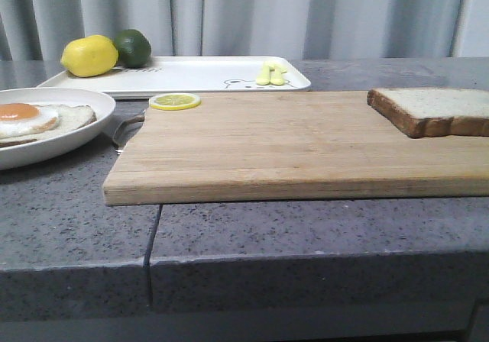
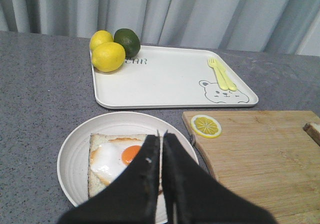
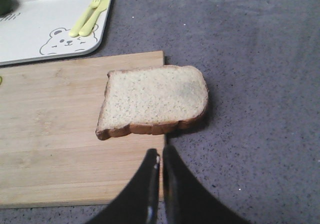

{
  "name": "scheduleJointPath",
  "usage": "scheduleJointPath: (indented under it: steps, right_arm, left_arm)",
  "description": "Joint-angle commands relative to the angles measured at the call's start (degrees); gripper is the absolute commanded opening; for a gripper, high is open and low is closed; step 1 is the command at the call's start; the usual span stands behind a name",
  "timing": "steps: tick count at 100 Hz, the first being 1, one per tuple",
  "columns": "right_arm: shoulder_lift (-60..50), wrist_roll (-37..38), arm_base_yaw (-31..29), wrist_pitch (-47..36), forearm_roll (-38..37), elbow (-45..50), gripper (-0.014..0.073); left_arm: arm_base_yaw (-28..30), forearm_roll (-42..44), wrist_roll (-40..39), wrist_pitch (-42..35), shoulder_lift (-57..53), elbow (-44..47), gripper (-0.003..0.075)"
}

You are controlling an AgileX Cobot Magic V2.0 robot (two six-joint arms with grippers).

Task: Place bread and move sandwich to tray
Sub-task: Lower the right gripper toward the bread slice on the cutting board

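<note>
So, far left of the front view: the plate (image 1: 92,124) with the open sandwich (image 1: 34,120), egg up, no top slice on it yet. Behind it the tray (image 1: 206,75) across the upper middle, two lemons (image 1: 89,56) and a lime (image 1: 133,47) in its left corner, a small fork and spoon (image 1: 272,73) by the bear. Centre, the board (image 1: 290,143) with a lemon slice (image 1: 175,101) on its left corner. Far right, the bread (image 1: 432,111), overhanging the board's right edge onto the desk (image 3: 260,84).

Risks? That overhang: a push from the side could tip or slide the slice off the board. The egg could also slip if the plate tilts on the way to the tray, and the fruit crowds one corner there.

Left pincer (image 2: 161,144) hangs high over the table, fingers clenched together, holding nothing. Right pincer (image 3: 160,159) sits well above and back from the bread, also pressed closed and empty; it must spread before any grasp.
</note>
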Motion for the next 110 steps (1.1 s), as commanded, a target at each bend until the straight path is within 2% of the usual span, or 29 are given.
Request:
scheduleJointPath:
  steps: [1,11,16,27,34,52,69,110]
  right_arm:
    - [1.69,0.73,0.11,-3.46,0.82,-2.11,0.0178]
    - [2.61,3.5,0.11,-4.69,0.88,-2.11,0.0399]
    - [3.03,5.08,0.11,-5.77,0.83,-2.11,0.0455]
    - [4.33,7.61,0.11,-8.92,0.63,-2.11,0.0435]
    - [6.17,8.82,0.0,-11.33,0.57,-2.13,0.0432]
    - [13.49,12.65,-3.66,-15.89,1.24,-2.18,0.0432]
    - [19.66,13.24,-8.65,-20.29,6.97,-2.3,0.0432]
    - [31.94,13.24,-9.0,-28.83,16.57,-2.42,0.0432]
  left_arm:
    - [0.08,-1.05,-0.49,-2.79,1.19,-1.95,-0.0006]
    - [0.08,-1.05,-0.49,-1.34,1.34,-1.95,0.0078]
    - [0.08,-1.05,-0.49,-0.77,1.34,-1.95,0.0144]
    - [0.08,-1.05,-0.49,-0.51,1.34,-1.95,0.0295]
    - [0.08,-1.05,-0.49,-0.62,1.34,-1.95,0.0344]
    - [0.08,-1.05,-0.49,-0.52,1.34,-1.95,0.0348]
    - [0.08,-1.05,-0.49,-0.43,1.34,-1.95,0.0348]
    - [0.08,-1.05,-0.49,-0.18,1.34,-1.95,0.0348]
